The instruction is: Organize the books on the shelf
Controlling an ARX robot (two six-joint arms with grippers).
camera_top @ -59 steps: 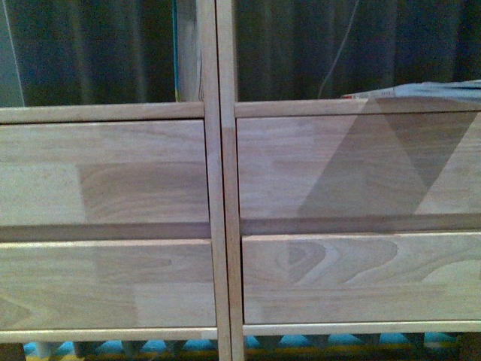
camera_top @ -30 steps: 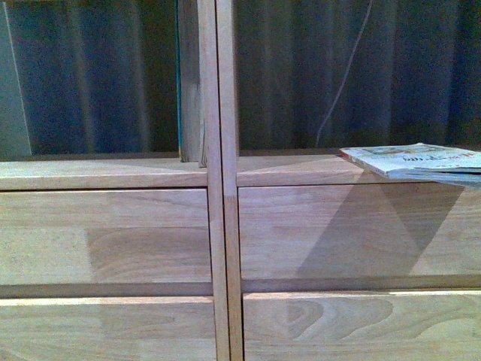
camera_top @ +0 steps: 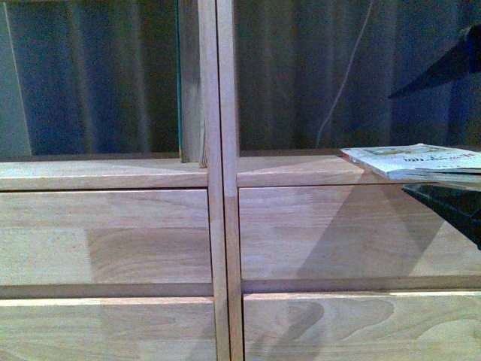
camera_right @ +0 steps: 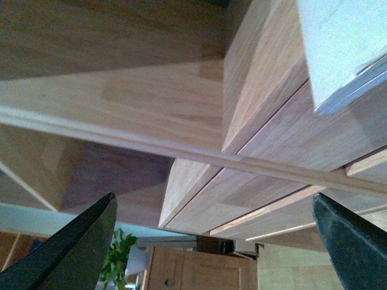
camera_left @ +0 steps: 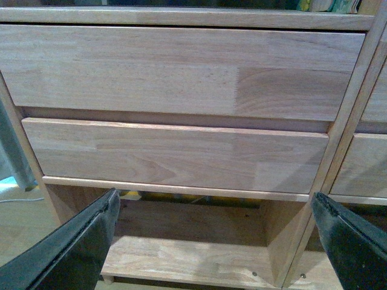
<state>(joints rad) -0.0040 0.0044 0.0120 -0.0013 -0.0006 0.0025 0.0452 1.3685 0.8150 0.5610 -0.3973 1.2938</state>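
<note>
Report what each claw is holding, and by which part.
Nothing is held. The left claw is open before the shelf; the right claw is open, its fingers above and below the book, not closed on it.

On my front feed, a dark pleated curtain (camera_top: 98,75) fills the back. It looks bluish in dim light, and a thin pale cord (camera_top: 347,71) hangs down in front of it. My left wrist feed catches a patch of light wooden floor (camera_left: 21,220). On the right wrist feed I can make out a leafy green plant (camera_right: 121,255) just beside a darker wooden cabinet (camera_right: 199,272).
</note>
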